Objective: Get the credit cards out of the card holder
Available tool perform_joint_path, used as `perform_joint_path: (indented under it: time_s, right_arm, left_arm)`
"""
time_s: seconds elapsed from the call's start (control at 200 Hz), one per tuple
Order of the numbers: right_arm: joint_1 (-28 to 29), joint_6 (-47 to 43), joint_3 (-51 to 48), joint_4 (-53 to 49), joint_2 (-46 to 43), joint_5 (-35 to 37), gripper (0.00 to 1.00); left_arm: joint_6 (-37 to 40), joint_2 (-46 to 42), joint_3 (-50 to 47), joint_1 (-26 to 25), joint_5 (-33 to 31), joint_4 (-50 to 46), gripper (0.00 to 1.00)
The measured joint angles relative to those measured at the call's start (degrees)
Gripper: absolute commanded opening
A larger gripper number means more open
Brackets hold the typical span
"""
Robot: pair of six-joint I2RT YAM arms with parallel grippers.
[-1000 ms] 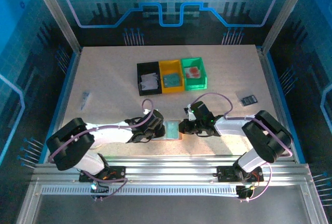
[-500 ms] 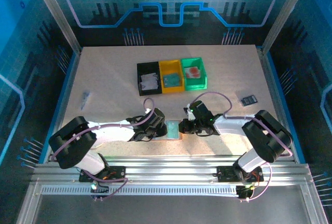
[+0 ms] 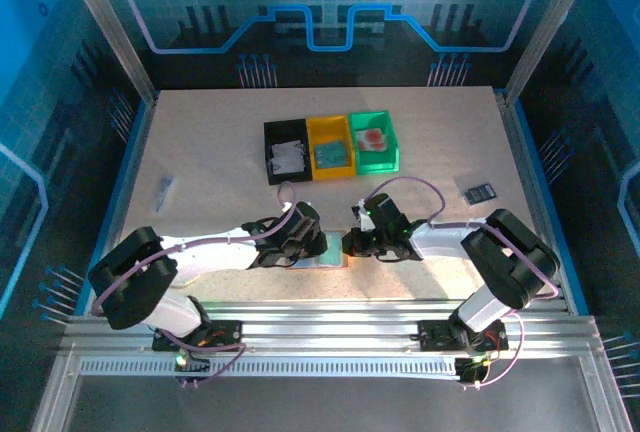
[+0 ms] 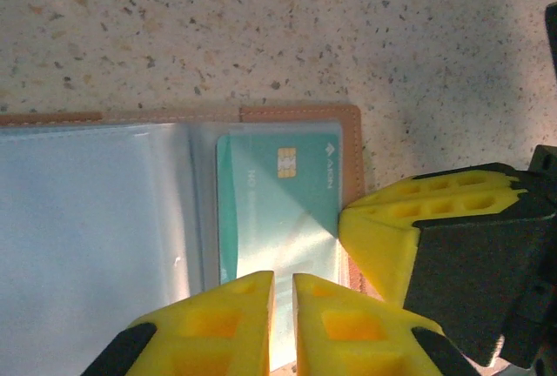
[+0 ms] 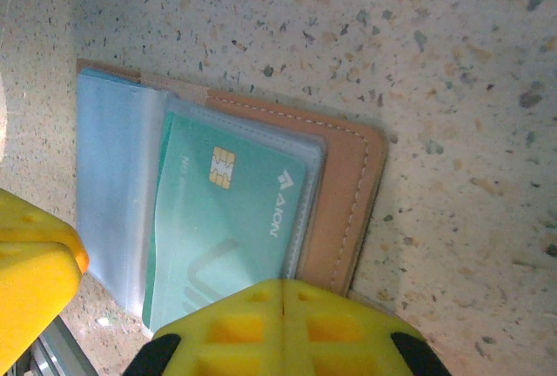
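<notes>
Moved since a second ago: left gripper (image 3: 300, 239) has slid right and now sits over the left part of the card holder (image 3: 331, 250). The right gripper (image 3: 353, 244) has barely shifted, a touch left at most. The holder hasn't moved. It lies open on the table (image 3: 200, 142), near the front edge, between the two arms.

Left gripper, wrist view: the yellow fingers (image 4: 228, 324) are nearly together with only a thin slit between them, at the near edge of the clear pockets. Can't tell if anything is caught in that slit.

The holder's left sleeves are pale blue-green and look empty. The right sleeve holds one teal credit card (image 4: 278, 211) with a chip, and the tan leather border shows around it.

Right gripper: fingers closed flush with no gap, tip touching the holder's right leather edge. It seems to be pinning the holder, not gripping anything.

Further back, the black bin (image 3: 285, 155), yellow bin (image 3: 330, 147) and green bin (image 3: 375, 142) stand side by side. Each has flat items inside, too small to identify.

For the task: the left gripper arriving on the pockets reads as set-up for pulling the teal card while the right steadies the holder. The card is not out yet. The next move needs the card's edge caught without grabbing the sleeve. Risks are fingers slipping on the clear plastic, or the holder sliding.
</notes>
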Motion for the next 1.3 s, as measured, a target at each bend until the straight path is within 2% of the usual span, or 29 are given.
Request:
perform_joint_path:
  time_s: [0.515,0.795,1.301]
  right_arm:
    - [0.0,0.0,-0.1,0.2,0.0,0.0,0.02]
    - [0.0,0.0,-0.1,0.3,0.0,-0.1,0.02]
    - [0.0,0.2,-0.6,2.5,0.8,-0.4,0.01]
  left_arm:
    - [0.0,4.5,0.0,0.0,0.0,0.1,0.15]
    - [0.2,4.4,0.0,-0.2,-0.3,-0.4,0.27]
    - [0.2,5.7,0.5,-0.4,-1.4,-0.7,0.29]
